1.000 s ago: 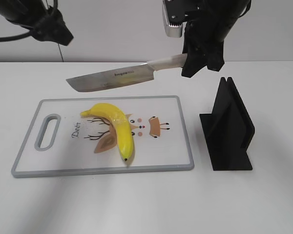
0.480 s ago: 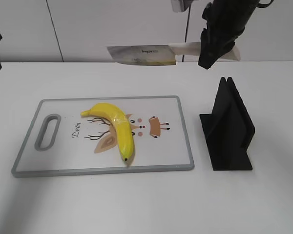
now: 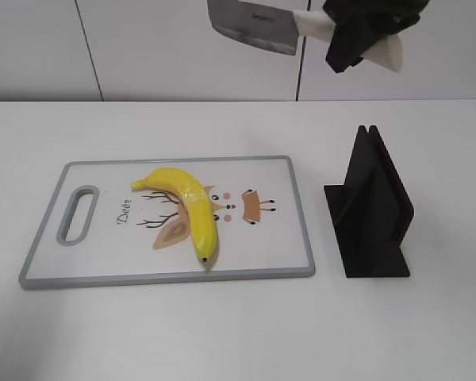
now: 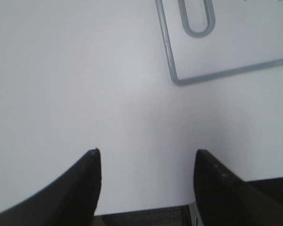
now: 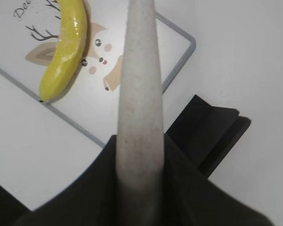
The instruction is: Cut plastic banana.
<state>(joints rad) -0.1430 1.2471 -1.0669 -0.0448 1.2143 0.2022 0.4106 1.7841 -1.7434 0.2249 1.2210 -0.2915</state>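
The plastic banana [image 3: 184,205] is glossy yellow and lies whole on the white cutting board [image 3: 246,171], dark tip toward the front edge. It also shows in the right wrist view [image 5: 66,47]. My right gripper [image 3: 351,38] is shut on the pale handle of a knife [image 3: 254,22], held high above the table at the top of the exterior view, blade pointing left. The handle [image 5: 139,94] fills the middle of the right wrist view. My left gripper [image 4: 145,157] is open and empty over bare table, left of the board's handle end [image 4: 196,19]. It is out of the exterior view.
A black knife stand [image 3: 370,208] with a slot on top stands right of the board and shows in the right wrist view [image 5: 212,132]. The board has a grey rim, a handle hole [image 3: 78,213] and a deer drawing.
My right gripper has lifted the knife up and to the right, away from above the board. My left arm has withdrawn leftward out of the exterior view. The banana has not moved.
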